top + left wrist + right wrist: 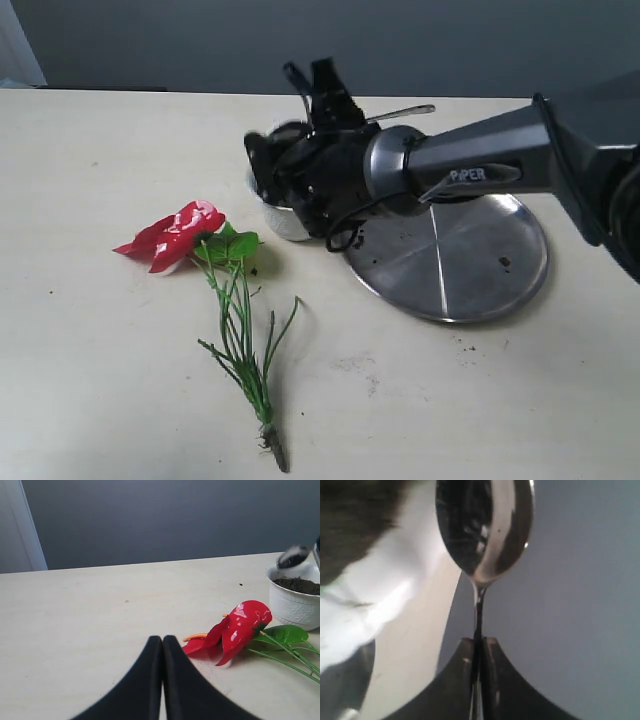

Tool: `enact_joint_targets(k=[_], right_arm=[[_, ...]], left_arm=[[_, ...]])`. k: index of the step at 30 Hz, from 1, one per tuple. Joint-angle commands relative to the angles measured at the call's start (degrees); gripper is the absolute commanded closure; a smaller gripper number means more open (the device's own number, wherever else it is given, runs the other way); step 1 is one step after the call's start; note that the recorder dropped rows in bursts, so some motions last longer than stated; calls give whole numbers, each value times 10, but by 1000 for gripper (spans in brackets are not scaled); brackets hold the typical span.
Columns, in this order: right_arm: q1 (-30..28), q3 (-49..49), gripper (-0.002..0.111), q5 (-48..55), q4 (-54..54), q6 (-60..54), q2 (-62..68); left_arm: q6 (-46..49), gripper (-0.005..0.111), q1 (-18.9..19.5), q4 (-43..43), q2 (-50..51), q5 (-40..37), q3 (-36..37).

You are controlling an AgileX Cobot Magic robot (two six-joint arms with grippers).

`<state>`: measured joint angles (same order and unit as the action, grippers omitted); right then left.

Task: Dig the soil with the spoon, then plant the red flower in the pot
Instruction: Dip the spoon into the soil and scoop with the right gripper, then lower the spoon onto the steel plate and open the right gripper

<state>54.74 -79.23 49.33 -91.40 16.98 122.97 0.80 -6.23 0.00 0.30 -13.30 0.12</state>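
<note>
Exterior view: the arm marked "PIPER" reaches over the steel plate to the pot; the red flower lies on the desk.

Left wrist view: left end effector clenched, empty; soil fills the pot.

Right wrist view: right end effector grasps the spoon by its handle.
</note>
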Motion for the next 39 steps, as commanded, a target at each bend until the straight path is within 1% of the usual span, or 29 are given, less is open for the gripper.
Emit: enact_joint_targets(k=[1, 3, 6, 9, 13, 16, 18, 26, 32, 34, 38, 39], right_arm=[[-27, -42, 109, 60, 100, 208, -51], [-46, -47, 109, 44, 180, 203, -68], [-85, -50, 109, 38, 314, 167, -93], [-136, -50, 109, 39, 493, 82, -100], [-215, -50, 109, 43, 751, -80, -85], [-253, -50, 109, 44, 858, -164, -67], [-262, -50, 109, 41, 881, -184, -54], [-267, -50, 109, 34, 875, -189, 11], [-267, -50, 108, 15, 875, -189, 25], [-267, -50, 101, 14, 875, -189, 25], [-267, -50, 73, 17, 874, -189, 25], [-267, -50, 68, 21, 872, -189, 25]], left_arm=[[-2, 106, -2, 0, -3, 0, -1], [-2, 106, -2, 0, -3, 0, -1], [-2, 106, -2, 0, -3, 0, -1], [-2, 106, -2, 0, -3, 0, -1], [-2, 106, -2, 0, -3, 0, -1], [-2, 106, -2, 0, -3, 0, -1], [-2, 106, -2, 0, -3, 0, -1], [-2, 106, -2, 0, -3, 0, -1], [-2, 106, -2, 0, -3, 0, -1], [-2, 106, -2, 0, -3, 0, -1], [-2, 106, -2, 0, -3, 0, -1], [-2, 106, -2, 0, -3, 0, -1]])
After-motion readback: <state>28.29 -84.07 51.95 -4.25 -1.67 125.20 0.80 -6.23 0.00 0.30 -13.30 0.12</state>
